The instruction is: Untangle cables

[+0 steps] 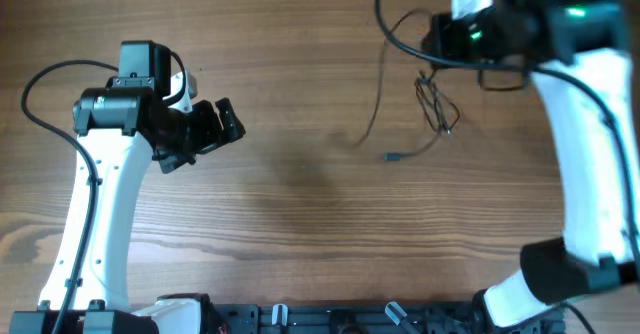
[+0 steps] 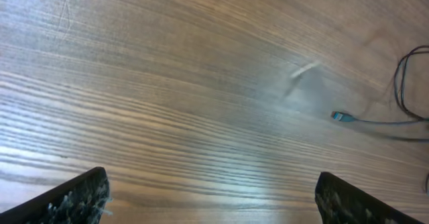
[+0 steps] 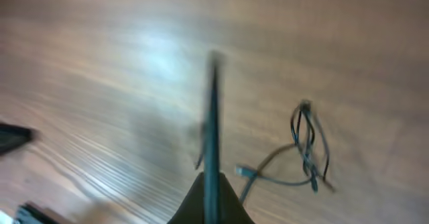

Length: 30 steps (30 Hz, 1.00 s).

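Observation:
A thin dark cable lies on the wooden table at the far right. Its tangled loops (image 1: 434, 104) sit below my right gripper, and its plug end (image 1: 393, 157) lies free toward the middle. My right gripper (image 1: 436, 42) is lifted above the tangle. In the right wrist view its fingers (image 3: 213, 196) are shut on another, dangling cable (image 3: 214, 117), with the tangle (image 3: 308, 140) and plug (image 3: 244, 172) on the table below. My left gripper (image 1: 215, 126) is open and empty, far left of the cable. The left wrist view (image 2: 214, 207) shows the plug (image 2: 343, 117) well ahead.
The wooden table (image 1: 300, 214) carries nothing else. The arm bases and a black rail (image 1: 330, 319) run along the front edge. A thick black arm lead (image 1: 395, 36) curves by the right wrist.

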Tool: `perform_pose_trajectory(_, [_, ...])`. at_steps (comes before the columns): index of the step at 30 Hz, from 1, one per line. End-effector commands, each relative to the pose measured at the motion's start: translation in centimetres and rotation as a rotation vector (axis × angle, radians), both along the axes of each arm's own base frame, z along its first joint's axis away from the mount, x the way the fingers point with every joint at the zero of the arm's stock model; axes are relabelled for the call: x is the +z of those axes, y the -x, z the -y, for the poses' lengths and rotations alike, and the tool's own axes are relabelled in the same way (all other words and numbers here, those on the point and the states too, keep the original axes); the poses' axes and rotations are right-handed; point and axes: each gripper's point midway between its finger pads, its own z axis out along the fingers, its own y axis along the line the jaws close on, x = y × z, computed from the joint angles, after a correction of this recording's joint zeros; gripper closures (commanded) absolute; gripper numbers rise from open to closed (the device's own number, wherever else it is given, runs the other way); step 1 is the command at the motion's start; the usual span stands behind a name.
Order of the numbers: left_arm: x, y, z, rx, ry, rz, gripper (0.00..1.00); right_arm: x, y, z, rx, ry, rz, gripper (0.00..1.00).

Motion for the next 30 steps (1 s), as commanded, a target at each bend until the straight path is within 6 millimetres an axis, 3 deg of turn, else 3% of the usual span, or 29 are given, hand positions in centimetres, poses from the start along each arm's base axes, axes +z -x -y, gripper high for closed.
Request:
perform_pose_trajectory(1, [0.4, 0.4, 0.2, -0.017, 0.013, 0.008, 0.0, 8.2, 2.2, -1.7, 0.095, -0.135, 0.199, 0.96])
perform_pose_trajectory(4, [0.4, 0.4, 0.2, -0.017, 0.012, 0.008, 0.0, 15.6, 4.7, -2.9, 0.183, -0.248, 0.419, 0.96])
perform_pose_trajectory(7, [0.4, 0.4, 0.2, -0.018, 0.012, 0.005, 0.0, 24.4, 8.0, -2.2, 0.212, -0.289, 0.749, 0.96])
perform_pose_trajectory(9, [0.4, 0.4, 0.2, -0.017, 0.013, 0.005, 0.0, 29.2, 10.1, -1.2, 0.196, -0.295, 0.946, 0.96])
perform_pose_trajectory(11, [0.4, 0.5, 0.3, -0.021, 0.013, 0.005, 0.0, 31.7, 11.6, -0.2, 0.157, -0.289, 1.051, 0.96])
perform_pose_trajectory(13, [0.5, 0.6, 1.1, -0.062, 0.02, 0.01, 0.01, 32.7, 12.5, 0.8, 0.113, -0.273, 1.097, 0.96])
perform_pose_trajectory(15, [0.7, 0.9, 2.8, -0.169, 0.053, 0.03, 0.02, 32.9, 12.0, 2.5, 0.008, -0.224, 1.112, 0.96])
perform_pose_trajectory(17, [0.8, 1.3, 4.5, -0.244, 0.059, 0.037, 0.01, 31.5, 10.2, 5.9, -0.201, -0.108, 1.069, 0.96])
perform_pose_trajectory(21, [0.9, 1.7, 7.2, -0.342, 0.062, 0.064, 0.0, 24.5, 6.0, 12.8, -0.516, 0.258, 0.832, 0.96])
perform_pose_trajectory(25, [1.0, 2.1, 8.3, -0.382, 0.061, 0.065, 0.0, 21.9, 2.5, 17.6, -0.644, 0.347, 0.744, 0.96])
perform_pose_trajectory(27, [0.9, 2.2, 8.5, -0.389, 0.061, 0.065, 0.0, 20.3, 0.8, 21.0, -0.723, 0.355, 0.696, 0.96])
perform_pose_trajectory(30, [0.9, 2.2, 8.5, -0.39, 0.061, 0.065, 0.0, 16.5, -1.8, 28.9, -0.875, 0.291, 0.599, 0.96])
